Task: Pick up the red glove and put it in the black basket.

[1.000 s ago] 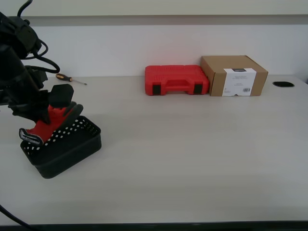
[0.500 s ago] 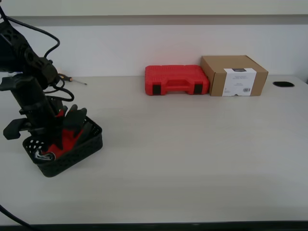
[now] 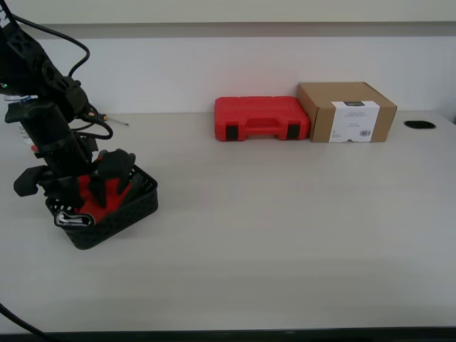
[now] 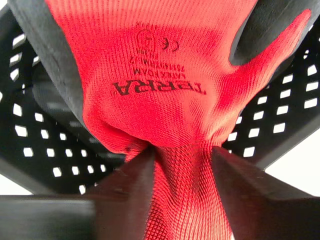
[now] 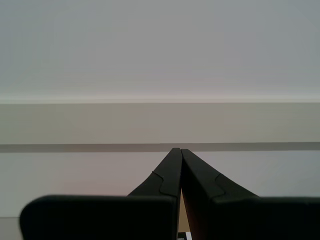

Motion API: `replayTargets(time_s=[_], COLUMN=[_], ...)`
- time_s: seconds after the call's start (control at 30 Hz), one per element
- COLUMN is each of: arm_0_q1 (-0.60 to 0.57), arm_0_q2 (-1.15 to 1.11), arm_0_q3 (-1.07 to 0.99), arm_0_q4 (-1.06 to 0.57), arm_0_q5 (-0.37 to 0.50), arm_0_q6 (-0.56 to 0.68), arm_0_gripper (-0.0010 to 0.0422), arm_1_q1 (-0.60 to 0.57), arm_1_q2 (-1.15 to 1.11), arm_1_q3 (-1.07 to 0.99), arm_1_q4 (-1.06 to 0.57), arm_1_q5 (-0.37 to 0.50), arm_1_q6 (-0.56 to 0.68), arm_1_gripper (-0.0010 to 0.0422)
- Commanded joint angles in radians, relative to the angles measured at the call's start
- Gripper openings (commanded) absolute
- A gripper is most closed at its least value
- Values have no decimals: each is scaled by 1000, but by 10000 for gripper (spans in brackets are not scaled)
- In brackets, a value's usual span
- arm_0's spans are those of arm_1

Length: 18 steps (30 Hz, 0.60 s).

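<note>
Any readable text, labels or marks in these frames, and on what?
"TERRA": printed upside down on the red glove, first wrist view.
"CE" mark in a circle-like stamp above it on the glove; the small lines between are too blurred to read.
White label on the cardboard box, exterior view: print and barcode too small to read.
Red tool case: no text visible.

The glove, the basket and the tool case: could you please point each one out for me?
glove (image 4: 165,75): first wrist view, printed red back.
basket (image 3: 139,201): exterior view, perforated side wall.
tool case (image 3: 260,110): exterior view, red lid above the handle.
</note>
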<state>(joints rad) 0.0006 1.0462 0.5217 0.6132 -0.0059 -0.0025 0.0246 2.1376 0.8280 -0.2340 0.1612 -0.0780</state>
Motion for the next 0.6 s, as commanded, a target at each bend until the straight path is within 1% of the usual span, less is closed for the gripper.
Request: replayTargets(time_s=[0.03, 0.07, 0.1, 0.13, 0.17, 0.2, 0.23, 0.3, 0.37, 0.4, 0.43, 0.5, 0.6], arm_0_q1=[0, 0, 0, 0, 0, 0, 0, 0, 0, 0, 0, 0, 0], arm_0_q2=[0, 0, 0, 0, 0, 0, 0, 0, 0, 0, 0, 0, 0], arm_0_q3=[1, 1, 1, 1, 1, 1, 1, 1, 1, 1, 1, 1, 1], arm_0_q4=[3, 4, 3, 3, 3, 3, 3, 3, 4, 4, 4, 0, 0], arm_0_q5=[0, 1, 0, 0, 0, 0, 0, 0, 0, 0, 0, 0, 0], arm_0_q6=[3, 3, 3, 3, 3, 3, 3, 3, 3, 3, 3, 3, 3], arm_0_gripper=[0, 0, 0, 0, 0, 0, 0, 0, 0, 0, 0, 0, 0], arm_1_q1=[0, 0, 0, 1, 1, 1, 1, 2, -1, -3, -5, -5, -5], arm_1_q2=[-11, -13, -20, -35, -66, -105, -159, -274, -385, -447, -505, -603, -698], arm_1_q3=[18, 27, 37, 44, 51, 61, 74, 110, 141, 156, 166, 184, 188], arm_1_q4=[-53, -69, -82, -87, -92, -98, -104, -120, -137, -140, -137, -127, -91], arm_1_q5=[5, 5, 5, 10, 20, 54, 100, 166, 180, 174, 149, 97, 91], arm_1_q6=[-2, -2, -1, -1, -2, -1, -1, -1, -2, -1, 5, 21, 33], arm_1_gripper=[240, 243, 232, 210, 175, 135, 85, -9, 11, 10, -3, -1, -2])
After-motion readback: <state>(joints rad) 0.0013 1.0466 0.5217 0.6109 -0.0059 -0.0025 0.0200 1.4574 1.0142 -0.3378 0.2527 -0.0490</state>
